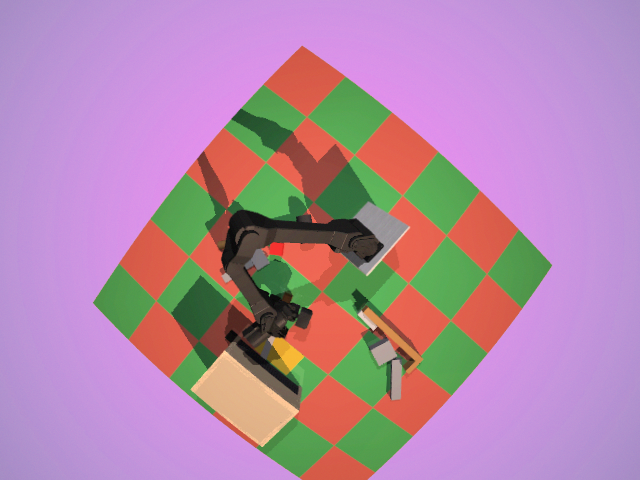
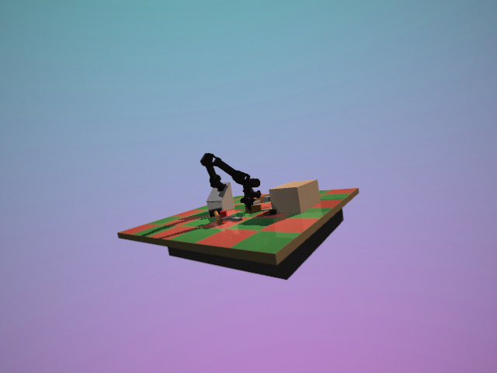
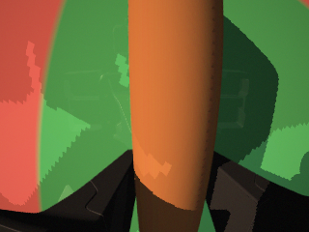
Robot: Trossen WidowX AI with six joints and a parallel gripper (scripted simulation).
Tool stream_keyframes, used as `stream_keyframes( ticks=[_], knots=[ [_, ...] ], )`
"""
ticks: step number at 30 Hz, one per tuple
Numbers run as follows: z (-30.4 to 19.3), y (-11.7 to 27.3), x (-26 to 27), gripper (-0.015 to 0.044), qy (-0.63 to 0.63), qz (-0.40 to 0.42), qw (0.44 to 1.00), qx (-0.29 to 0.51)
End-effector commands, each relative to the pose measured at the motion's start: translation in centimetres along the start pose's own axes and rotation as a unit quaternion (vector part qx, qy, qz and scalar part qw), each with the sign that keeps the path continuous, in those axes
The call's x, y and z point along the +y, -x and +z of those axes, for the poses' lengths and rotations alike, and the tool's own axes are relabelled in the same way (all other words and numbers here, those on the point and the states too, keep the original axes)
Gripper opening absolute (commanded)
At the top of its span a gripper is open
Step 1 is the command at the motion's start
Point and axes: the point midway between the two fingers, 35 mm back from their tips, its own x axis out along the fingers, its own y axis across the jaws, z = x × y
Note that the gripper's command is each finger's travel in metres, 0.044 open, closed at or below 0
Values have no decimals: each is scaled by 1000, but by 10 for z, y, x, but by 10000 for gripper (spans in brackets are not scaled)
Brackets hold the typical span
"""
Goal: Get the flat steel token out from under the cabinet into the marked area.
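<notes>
The gripper [image 1: 282, 305] [image 2: 248, 205] [image 3: 172, 157] is shut on an orange-brown handle, low over the table in front of the cabinet. The handle [image 3: 174, 87] [image 1: 287, 297] [image 2: 253, 208] runs up the wrist view between the fingers. A grey strip [image 1: 266, 349], which looks like the tool's far part, lies over the yellow marked area [image 1: 289, 355] toward the cabinet. The cabinet [image 1: 245, 395] [image 2: 286, 200] has a tan top and a black bar [image 1: 268, 365] along its front. I cannot make out the steel token; the arm and cabinet hide much there.
A red block [image 1: 277, 249] [image 2: 223, 213] and a grey piece [image 1: 259, 259] lie near the arm's elbow. An orange L-shaped bar [image 1: 392, 335] lies to the right, with grey blocks [image 1: 383, 351] [image 1: 395, 379] beside it. A grey sloped block [image 1: 387, 224] [image 2: 227, 196] stands at the arm's base.
</notes>
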Motion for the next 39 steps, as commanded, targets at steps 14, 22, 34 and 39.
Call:
stream_keyframes(
  ticks=[14, 22, 34, 39],
  knots=[
    [-23, -1, -1, 0, 4, 3, 1000, 2],
    [-33, -1, -2, 0, 4, 3, 1000, 3],
    [-47, -1, -4, 0, 4, 3, 1000, 3],
    [-53, -1, -5, 0, 4, 3, 1000, 3]
  ],
)
